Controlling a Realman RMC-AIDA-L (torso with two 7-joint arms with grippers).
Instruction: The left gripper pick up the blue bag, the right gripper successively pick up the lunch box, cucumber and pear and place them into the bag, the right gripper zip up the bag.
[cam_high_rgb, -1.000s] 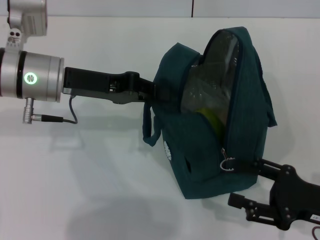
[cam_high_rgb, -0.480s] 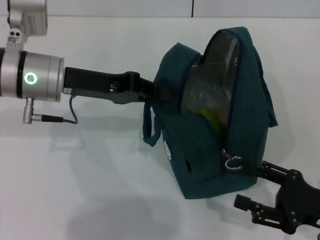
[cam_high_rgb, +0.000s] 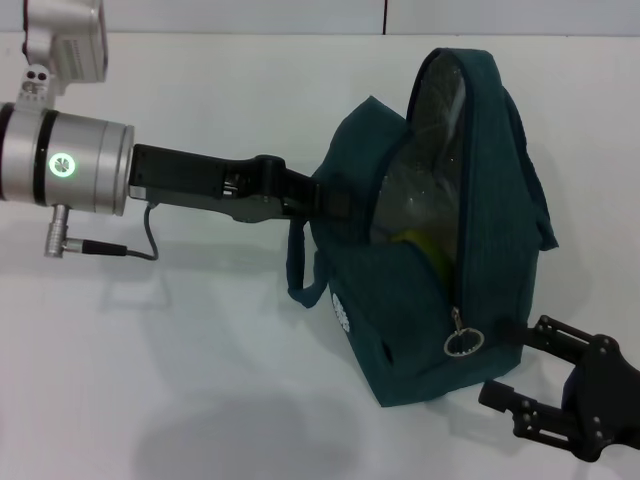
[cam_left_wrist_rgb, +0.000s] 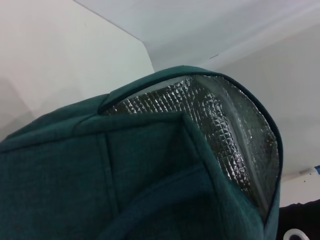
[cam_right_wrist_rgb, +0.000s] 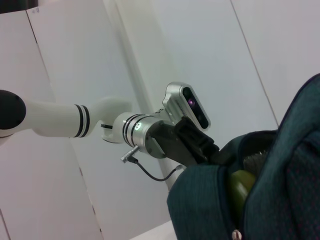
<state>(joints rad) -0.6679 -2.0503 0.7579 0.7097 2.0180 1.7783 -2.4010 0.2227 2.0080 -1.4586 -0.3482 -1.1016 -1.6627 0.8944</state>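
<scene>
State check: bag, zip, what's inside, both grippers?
Blue bag: upright on the table, mouth open, foil lining showing.
Ring zip pull: low on the bag's near side, hanging free; zip not closed.
Pear: inside the bag, partly visible; other contents can't be made out.
Left gripper: shut on the bag's side at the handle.
Right gripper: open, beside the bag's lower corner, near the zip pull, holding nothing.

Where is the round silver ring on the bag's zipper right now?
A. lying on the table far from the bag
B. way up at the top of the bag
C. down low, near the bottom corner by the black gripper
C. In the head view the ring zip pull hangs low on the blue bag, beside the right gripper, with the zipper above it open and the foil lining showing.
</scene>
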